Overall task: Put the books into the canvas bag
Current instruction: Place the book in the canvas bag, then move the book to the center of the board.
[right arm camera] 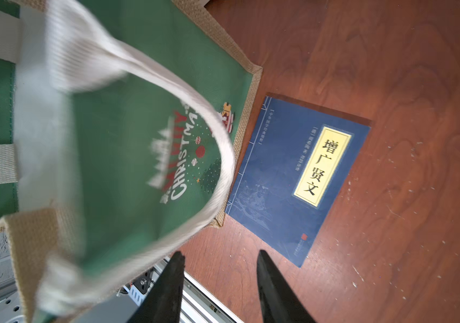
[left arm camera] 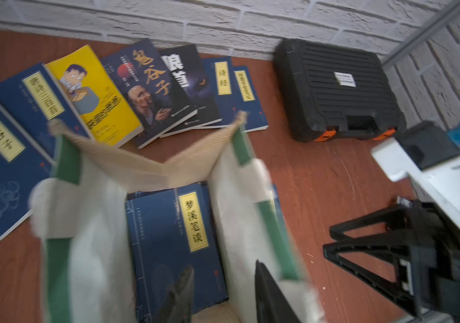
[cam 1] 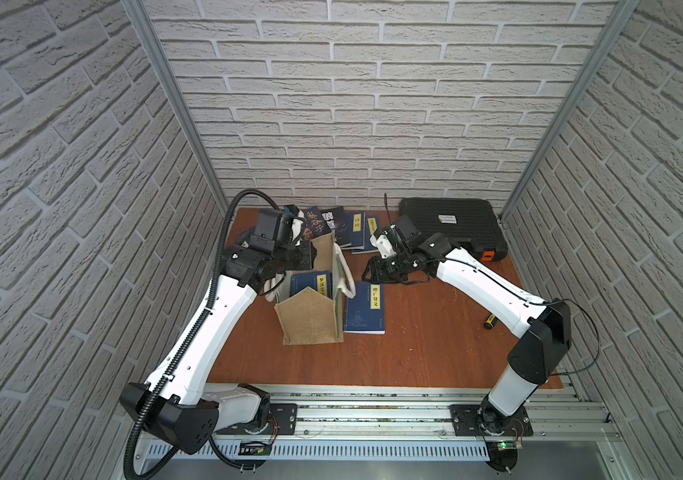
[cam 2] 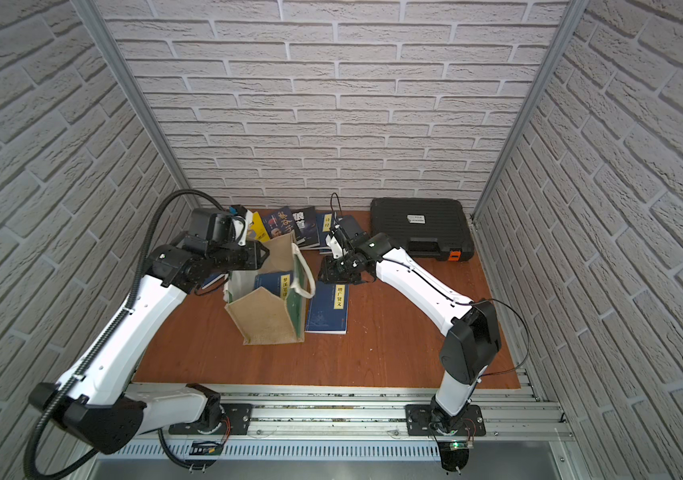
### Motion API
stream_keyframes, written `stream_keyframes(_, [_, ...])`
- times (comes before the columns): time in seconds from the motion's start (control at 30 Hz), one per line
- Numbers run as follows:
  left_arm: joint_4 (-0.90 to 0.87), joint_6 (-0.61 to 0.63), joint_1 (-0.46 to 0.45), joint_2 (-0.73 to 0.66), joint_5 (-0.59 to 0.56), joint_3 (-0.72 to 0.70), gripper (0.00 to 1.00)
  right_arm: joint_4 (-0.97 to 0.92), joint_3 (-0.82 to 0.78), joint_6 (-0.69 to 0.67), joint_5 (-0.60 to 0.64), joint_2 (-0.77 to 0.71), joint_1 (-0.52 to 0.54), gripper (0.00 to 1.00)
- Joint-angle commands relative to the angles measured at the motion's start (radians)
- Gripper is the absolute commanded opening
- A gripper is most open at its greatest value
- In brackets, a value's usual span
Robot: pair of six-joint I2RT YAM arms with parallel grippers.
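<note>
Top views: bag (cam 1: 310,320) (cam 2: 267,320) stands upright on the bench (cam 1: 414,353), mouth gaping, so books can drop straight in. Left pincer (cam 1: 310,255) (cam 2: 263,252) hangs over the bag's far-left rim; I can't read the jaws from here. Packed book (cam 1: 310,282) (cam 2: 275,284) leans inside the bag. Side book (cam 1: 364,307) (cam 2: 328,307) lies flat just beside the bag's right wall. Book row (cam 1: 344,226) is fanned out beyond the bag, by the wall. Right pincer (cam 1: 373,272) (cam 2: 327,270) hangs well above the bench, just right of the bag's far corner. Case (cam 1: 452,226) is well right of the bag and not part of the job.

Left wrist: left pincer (left arm camera: 223,265) has its jaws moderately apart with nothing between them, aimed into the bag (left arm camera: 97,223) above the packed book (left arm camera: 173,246). It reads as a drop-off pose. The book row (left arm camera: 94,92) beyond the bag is not yet packed. Right pincer (left arm camera: 328,240) also has its jaws apart and is empty.

Right wrist: right pincer (right arm camera: 220,254) is parted and holds nothing. The blurred handle (right arm camera: 128,75) droops down the bag's green panel (right arm camera: 139,112). Side book (right arm camera: 293,179) lies flat by the bag's base, likely the next pick; being flat on the bench, it will need an edge grab.
</note>
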Motion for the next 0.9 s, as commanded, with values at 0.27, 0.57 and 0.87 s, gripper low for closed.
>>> stream_keyframes(0.27, [0.056,-0.056,-0.374,0.27,-0.23,0.165,0.41,-0.005,-0.187,-0.004,0.046,-0.173,-0.082,0.45])
stream_keyframes(0.57, [0.132,-0.236,-0.438,0.54,-0.292,0.128,0.54,0.049,-0.393,-0.001,0.034,-0.167,-0.173,0.45])
stream_keyframes(0.87, [0.24,-0.321,-0.337,0.642,-0.219,-0.019,0.64,0.135,-0.429,0.064,-0.037,-0.057,-0.155,0.48])
